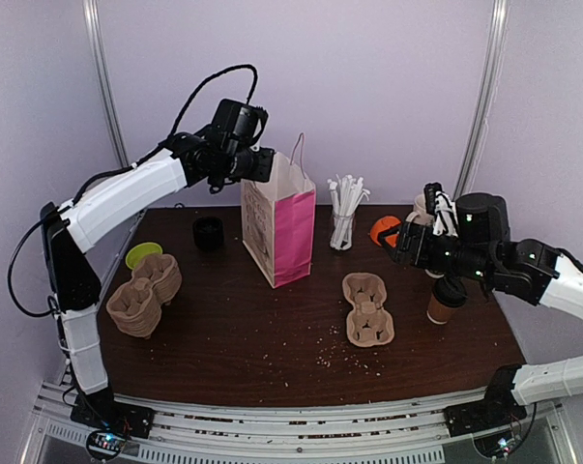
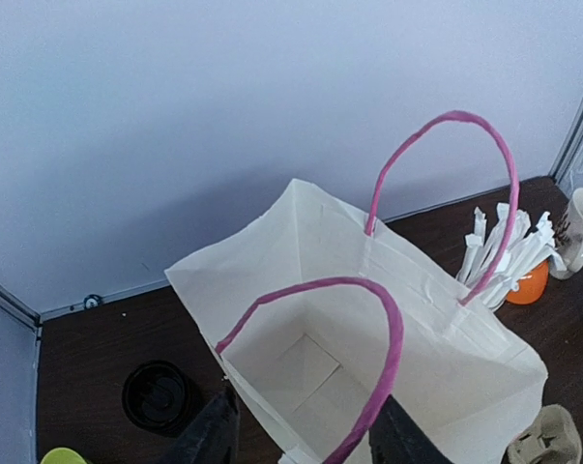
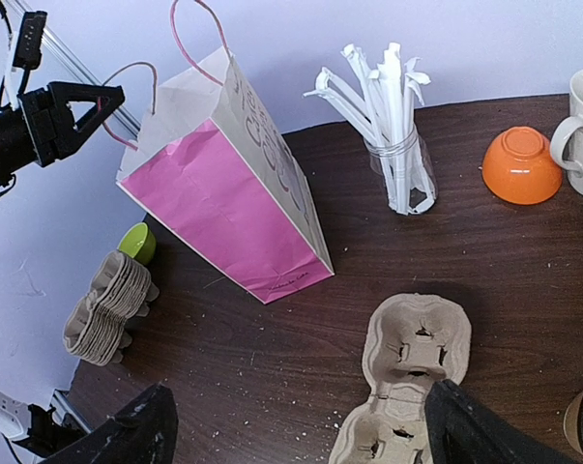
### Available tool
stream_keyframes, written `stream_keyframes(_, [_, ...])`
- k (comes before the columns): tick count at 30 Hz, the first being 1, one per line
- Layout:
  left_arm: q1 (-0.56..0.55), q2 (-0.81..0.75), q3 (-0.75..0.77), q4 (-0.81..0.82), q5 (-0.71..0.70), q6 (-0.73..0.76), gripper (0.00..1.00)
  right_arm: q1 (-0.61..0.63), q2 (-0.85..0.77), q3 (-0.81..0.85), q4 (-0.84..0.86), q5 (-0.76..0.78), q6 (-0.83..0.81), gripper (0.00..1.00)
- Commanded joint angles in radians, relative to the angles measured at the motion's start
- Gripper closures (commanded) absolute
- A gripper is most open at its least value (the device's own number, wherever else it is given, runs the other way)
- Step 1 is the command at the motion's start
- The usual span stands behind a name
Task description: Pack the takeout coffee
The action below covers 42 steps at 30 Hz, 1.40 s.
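Top external shows the coffee cup (image 1: 442, 307) standing at the right of the bench (image 1: 233, 338), near my right tool (image 3: 306, 430) — wide open, empty. My left tool (image 2: 304, 433) straddles the near handle (image 2: 393, 333) of the bag (image 1: 293, 232), partly open — I'd pinch squarely, steadying it.

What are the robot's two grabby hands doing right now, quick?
Left gripper: open, jaws either side of the white-and-pink paper bag's near handle, not clamped.
Right gripper: open, holding nothing.
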Motion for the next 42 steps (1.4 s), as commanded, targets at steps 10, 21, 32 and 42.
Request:
stream_keyframes(10, [0.008, -0.031, 0.034, 0.003, 0.104, 0.079, 1.00, -0.014, -0.019, 0.041, -0.020, 0.013, -0.020, 0.09])
stream_keyframes(21, [-0.043, -0.282, -0.141, 0.003, 0.280, 0.108, 1.00, -0.016, 0.011, 0.132, -0.081, -0.085, -0.052, 0.08])
stream_keyframes(32, [-0.178, -0.505, -0.547, 0.170, 0.353, 0.051, 1.00, -0.013, 0.077, 0.179, -0.040, -0.316, -0.002, 0.06])
stream_keyframes(42, [-0.213, -0.556, -0.616, 0.289, 0.410, 0.020, 1.00, -0.014, 0.088, 0.162, -0.054, -0.210, 0.061, 0.06])
